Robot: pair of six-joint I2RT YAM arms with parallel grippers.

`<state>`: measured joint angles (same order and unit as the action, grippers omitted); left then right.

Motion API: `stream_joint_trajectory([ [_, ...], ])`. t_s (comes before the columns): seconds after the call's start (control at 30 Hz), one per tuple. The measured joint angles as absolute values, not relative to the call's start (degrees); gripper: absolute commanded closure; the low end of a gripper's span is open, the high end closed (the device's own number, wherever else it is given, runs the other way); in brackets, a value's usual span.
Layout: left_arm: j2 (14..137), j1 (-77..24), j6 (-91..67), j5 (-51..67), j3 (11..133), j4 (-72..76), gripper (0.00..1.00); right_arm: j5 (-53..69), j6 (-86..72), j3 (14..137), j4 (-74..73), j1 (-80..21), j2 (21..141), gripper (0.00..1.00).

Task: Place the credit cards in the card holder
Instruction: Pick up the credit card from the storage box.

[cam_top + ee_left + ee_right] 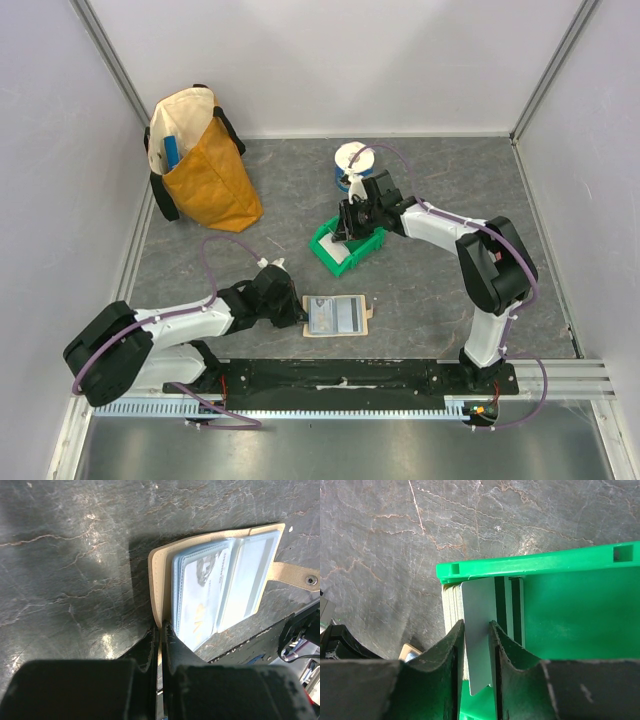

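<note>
While left claw [162, 630] clamps card holder [156, 587] edge, right claw [478, 630] closes around credit card [477, 605] in bin [570, 610].

card holder [335, 316]: tan; lies open flat, clear pockets up, tab to right; pocketed card [200, 600] inside | credit cards [451, 605]: stacked on edge in green bin [570, 605]; white card [479, 630] upright, raised beside the stack

green bin [545, 565] wall hems cards [477, 625], bare table [430, 290] beyond card holder [335, 316]
</note>
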<state>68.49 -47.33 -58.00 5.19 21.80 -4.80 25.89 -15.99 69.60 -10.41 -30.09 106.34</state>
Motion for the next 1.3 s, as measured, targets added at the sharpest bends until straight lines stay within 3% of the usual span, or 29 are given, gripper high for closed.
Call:
stream_joint_trajectory([
  [0.47,68.8,-47.3,-58.0,5.5,21.8,-4.1,0.98,22.6,-15.2,69.9,-11.1,-29.3,106.3,0.87],
  [1.07,68.8,-47.3,-58.0,5.5,21.8,-4.1,0.98,14.6,-10.7,72.2,-16.2,-31.9,107.6,0.81],
  [1.23,68.8,-47.3,-58.0,5.5,21.8,-4.1,0.98,11.6,-9.8,72.8,-17.5,-33.0,108.0,1.0],
  [1.3,68.8,-47.3,-58.0,5.5,21.8,-4.1,0.98,10.1,-9.2,73.4,-17.9,-33.3,108.0,1.0],
])
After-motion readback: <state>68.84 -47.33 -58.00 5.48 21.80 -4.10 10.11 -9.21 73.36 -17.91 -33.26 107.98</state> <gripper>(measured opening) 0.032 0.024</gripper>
